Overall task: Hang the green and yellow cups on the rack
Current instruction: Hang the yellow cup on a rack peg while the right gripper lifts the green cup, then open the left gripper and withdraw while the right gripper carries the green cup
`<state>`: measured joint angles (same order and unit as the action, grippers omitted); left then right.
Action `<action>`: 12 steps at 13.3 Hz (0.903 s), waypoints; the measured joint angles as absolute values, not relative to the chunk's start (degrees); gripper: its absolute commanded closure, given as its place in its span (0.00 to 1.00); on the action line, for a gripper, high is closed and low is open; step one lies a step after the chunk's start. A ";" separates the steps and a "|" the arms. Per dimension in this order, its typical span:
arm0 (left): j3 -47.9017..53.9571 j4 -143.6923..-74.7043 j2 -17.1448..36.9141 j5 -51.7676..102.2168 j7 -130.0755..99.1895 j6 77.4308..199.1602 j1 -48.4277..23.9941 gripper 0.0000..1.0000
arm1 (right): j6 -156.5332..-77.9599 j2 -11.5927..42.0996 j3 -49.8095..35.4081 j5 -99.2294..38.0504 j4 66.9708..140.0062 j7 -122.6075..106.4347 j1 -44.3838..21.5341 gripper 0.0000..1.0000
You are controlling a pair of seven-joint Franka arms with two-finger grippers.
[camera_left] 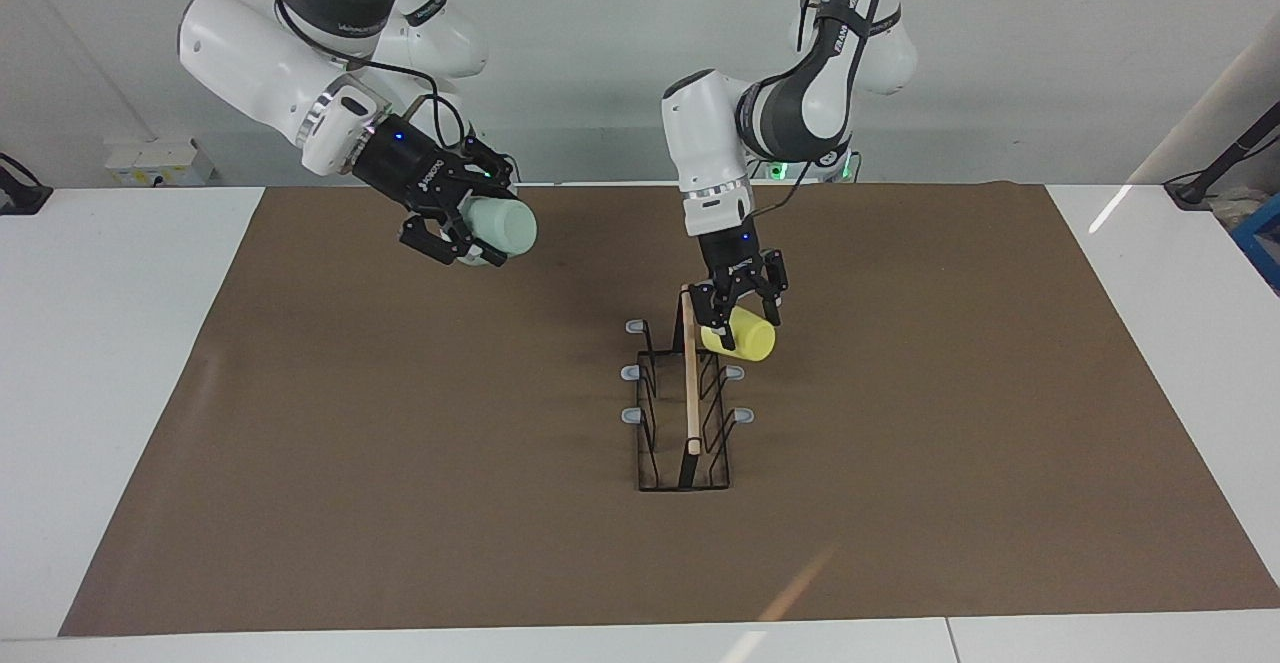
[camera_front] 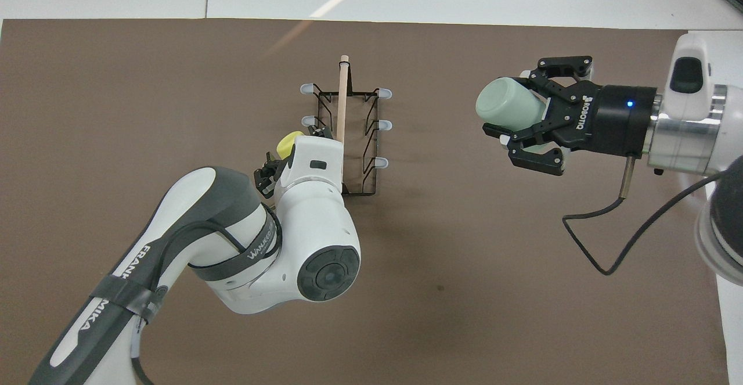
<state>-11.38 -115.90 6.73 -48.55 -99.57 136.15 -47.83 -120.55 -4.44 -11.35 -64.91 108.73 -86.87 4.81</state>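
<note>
The rack [camera_left: 690,393] stands on the mat, mid-table, its wooden rod running away from the robots; it also shows in the overhead view [camera_front: 341,118]. My left gripper [camera_left: 742,321] is opening around the yellow cup [camera_left: 745,340], which lies sideways against the rack at the peg nearest the robots on the left arm's side, hiding that peg. In the overhead view the yellow cup [camera_front: 285,143] peeks out past the left wrist. My right gripper [camera_left: 490,225] is shut on the mint green cup [camera_left: 505,226], held sideways in the air over the mat toward the right arm's end [camera_front: 511,107].
A brown mat [camera_left: 400,503] covers most of the white table [camera_left: 100,393]. A black cable [camera_front: 603,257] hangs in a loop from the right wrist. The rack's other five grey-tipped pegs are bare.
</note>
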 measured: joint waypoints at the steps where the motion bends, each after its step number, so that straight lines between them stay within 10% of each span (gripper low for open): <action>1: -11.26 -115.91 6.62 -48.16 -99.62 136.05 -48.00 0.00 | -120.55 -4.87 -11.35 -68.48 109.48 -88.13 5.00 1.00; 12: -12.15 -115.02 5.67 -44.42 -90.49 135.52 -44.94 0.00 | -126.84 -9.96 -11.74 -105.92 123.13 -107.62 1.08 1.00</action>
